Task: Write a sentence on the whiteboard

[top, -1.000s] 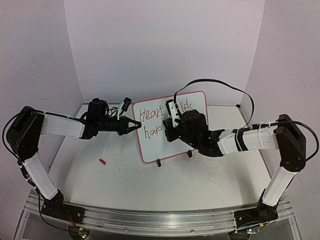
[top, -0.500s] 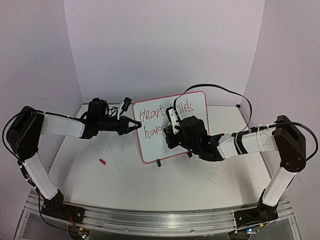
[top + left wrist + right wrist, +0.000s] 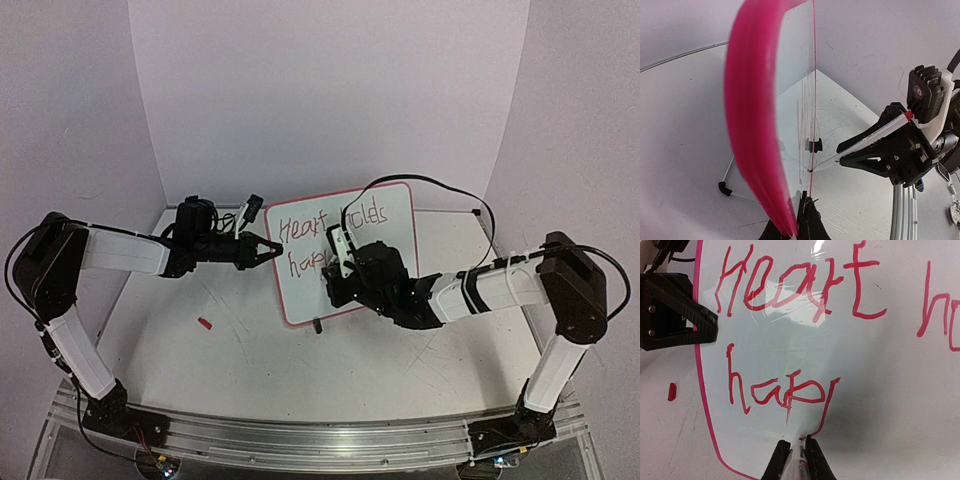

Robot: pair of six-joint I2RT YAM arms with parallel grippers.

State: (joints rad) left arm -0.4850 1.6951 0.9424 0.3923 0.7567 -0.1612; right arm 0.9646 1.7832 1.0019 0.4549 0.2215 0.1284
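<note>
The whiteboard [image 3: 395,225] stands tilted on the table on black clip feet, with a pink-red rim and red writing "heart holds" and "hap". My left gripper [image 3: 268,250] is shut on its left rim; the left wrist view shows the rim [image 3: 752,125] running down between my jaws [image 3: 799,222]. My right gripper [image 3: 335,272] is shut on a white marker [image 3: 340,245]. In the right wrist view the marker [image 3: 799,457] sits between the jaws [image 3: 797,447], its tip on the board [image 3: 880,390] at the foot of a fresh red stroke after "hap".
A small red marker cap [image 3: 204,323] lies on the table left of the board, also in the right wrist view [image 3: 671,391]. White walls enclose the back and sides. The board's wire stand [image 3: 725,187] rests behind it.
My right gripper has moved down and a little left across the board with the marker, uncovering more of "holds". The left arm and board have not moved.
</note>
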